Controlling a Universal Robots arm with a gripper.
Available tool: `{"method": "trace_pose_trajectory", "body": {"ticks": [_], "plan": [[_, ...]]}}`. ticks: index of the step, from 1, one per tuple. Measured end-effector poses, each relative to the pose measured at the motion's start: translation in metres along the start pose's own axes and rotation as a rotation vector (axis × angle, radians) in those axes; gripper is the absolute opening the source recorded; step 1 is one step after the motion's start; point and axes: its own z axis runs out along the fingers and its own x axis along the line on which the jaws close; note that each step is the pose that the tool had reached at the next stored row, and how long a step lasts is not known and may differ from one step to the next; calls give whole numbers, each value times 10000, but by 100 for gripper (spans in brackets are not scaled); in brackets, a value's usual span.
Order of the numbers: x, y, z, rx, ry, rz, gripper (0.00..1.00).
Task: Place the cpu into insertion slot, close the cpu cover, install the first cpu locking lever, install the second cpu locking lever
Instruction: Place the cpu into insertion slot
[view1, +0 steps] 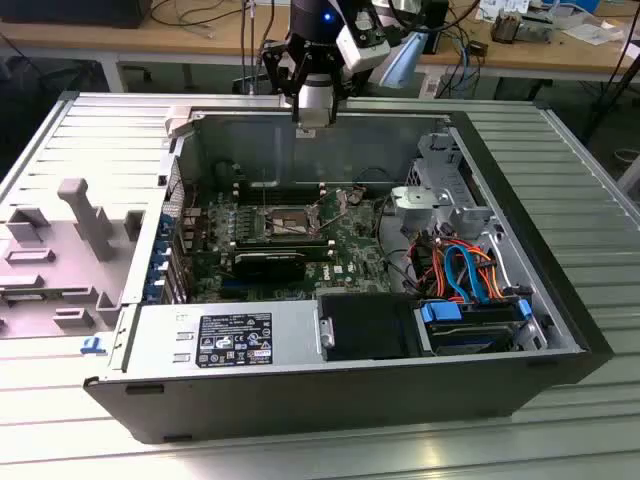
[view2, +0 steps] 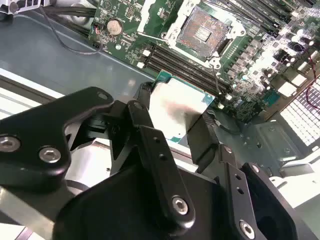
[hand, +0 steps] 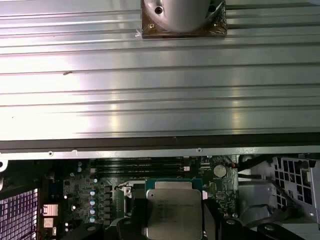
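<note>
Exterior view: gripper (view1: 313, 115) hanging at top centre, over the back wall of the computer case (view1: 560, 290); socket (view1: 285, 222) sitting mid-frame.
Second wrist view: fingers (view2: 145, 132) clamping the chip (view2: 175, 107) by opposite edges, one edge facing the open socket (view2: 202, 30), apart.
First wrist view: chip (hand: 174, 212) showing its metal top, square, no long axis.

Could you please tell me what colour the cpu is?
The cpu is silver-grey; first wrist view shows it best.

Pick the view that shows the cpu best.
First wrist view: the cpu faces the camera, metal top plain. Second wrist view shows it under glare, clamped in the gripper. Exterior view: too small to tell.
</note>
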Motion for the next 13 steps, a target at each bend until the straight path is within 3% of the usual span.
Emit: {"method": "trace_pose_trajectory", "body": {"ticks": [9, 11, 13], "plan": [[4, -2, 19, 1, 0, 0, 54], [4, -10, 106, 1, 0, 0, 54], [4, -10, 108, 1, 0, 0, 54]]}}
